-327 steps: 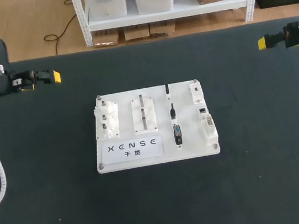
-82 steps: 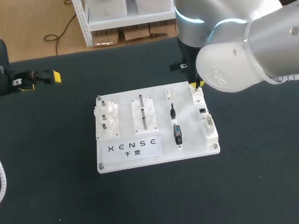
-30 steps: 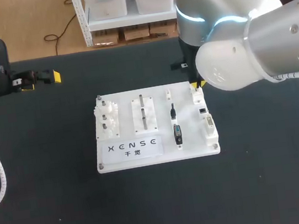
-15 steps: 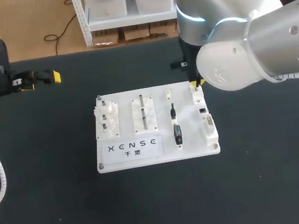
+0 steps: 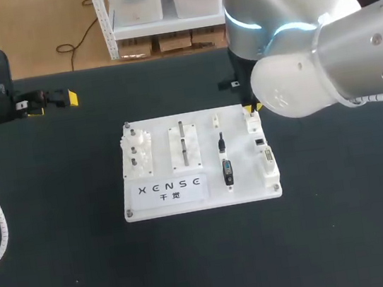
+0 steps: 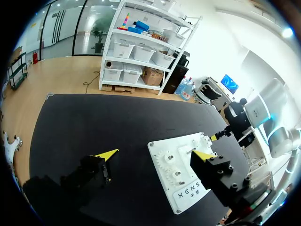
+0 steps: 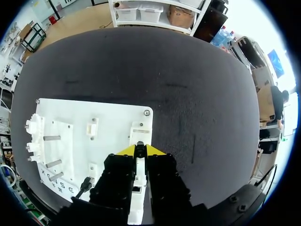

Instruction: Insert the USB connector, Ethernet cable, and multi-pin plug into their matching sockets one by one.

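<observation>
On the white board (image 5: 248,178) the Ethernet plug (image 5: 221,141) and the dark multi-pin plug (image 5: 228,172) rest in their holders, left of the socket column (image 5: 264,149). My right gripper (image 5: 251,108) stands over the topmost socket block (image 7: 140,132), shut on the small dark USB connector (image 7: 139,144), which is mostly hidden between the yellow tips (image 7: 139,150). The USB holder (image 5: 215,120) stands empty. My left gripper (image 5: 57,99) lies at the table's far left, away from the board, open and empty (image 6: 155,154).
The board (image 7: 113,117) also carries a gear block (image 5: 136,153) and a peg block (image 5: 184,144) on its left half. My right arm's large body (image 5: 307,49) hangs over the board's back right corner. Black tabletop surrounds the board.
</observation>
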`<state>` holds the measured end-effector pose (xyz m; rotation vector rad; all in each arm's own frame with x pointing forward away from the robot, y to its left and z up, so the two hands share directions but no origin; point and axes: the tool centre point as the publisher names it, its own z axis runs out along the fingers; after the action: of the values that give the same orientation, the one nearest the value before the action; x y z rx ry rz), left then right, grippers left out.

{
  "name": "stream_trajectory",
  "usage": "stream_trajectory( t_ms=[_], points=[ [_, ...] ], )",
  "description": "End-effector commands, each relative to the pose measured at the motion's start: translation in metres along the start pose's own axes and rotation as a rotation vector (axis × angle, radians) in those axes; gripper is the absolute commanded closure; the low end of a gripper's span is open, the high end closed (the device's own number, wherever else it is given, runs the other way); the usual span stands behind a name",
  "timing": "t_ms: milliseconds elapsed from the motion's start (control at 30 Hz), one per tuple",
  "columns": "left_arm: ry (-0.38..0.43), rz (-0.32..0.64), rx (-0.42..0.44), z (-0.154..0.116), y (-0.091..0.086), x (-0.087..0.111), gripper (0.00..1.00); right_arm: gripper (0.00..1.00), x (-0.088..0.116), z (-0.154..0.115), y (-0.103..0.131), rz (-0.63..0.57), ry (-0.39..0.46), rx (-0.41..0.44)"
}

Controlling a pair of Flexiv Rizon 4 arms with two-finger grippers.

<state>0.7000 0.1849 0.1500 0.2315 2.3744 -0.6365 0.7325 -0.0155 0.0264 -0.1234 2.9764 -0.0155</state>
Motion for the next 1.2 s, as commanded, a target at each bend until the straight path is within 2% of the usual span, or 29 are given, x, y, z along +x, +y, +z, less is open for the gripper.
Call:
stream_trajectory(
  t_ms=[33, 500, 1200],
  points=[
    [0.0, 0.0, 0.0, 0.0, 0.0, 0.0, 0.0, 1.0, 0.005, 0.008, 0.0, 0.0, 0.006, -0.001],
    [0.0, 0.0, 0.0, 0.0, 0.0, 0.0, 0.0, 1.0, -0.003, -0.007, 0.0, 0.003, -0.027, -0.018],
    [0.0, 0.0, 0.0, 0.0, 0.0, 0.0, 0.0, 1.0, -0.001, 0.0, -0.001, 0.006, -0.016, -0.007]
  ],
)
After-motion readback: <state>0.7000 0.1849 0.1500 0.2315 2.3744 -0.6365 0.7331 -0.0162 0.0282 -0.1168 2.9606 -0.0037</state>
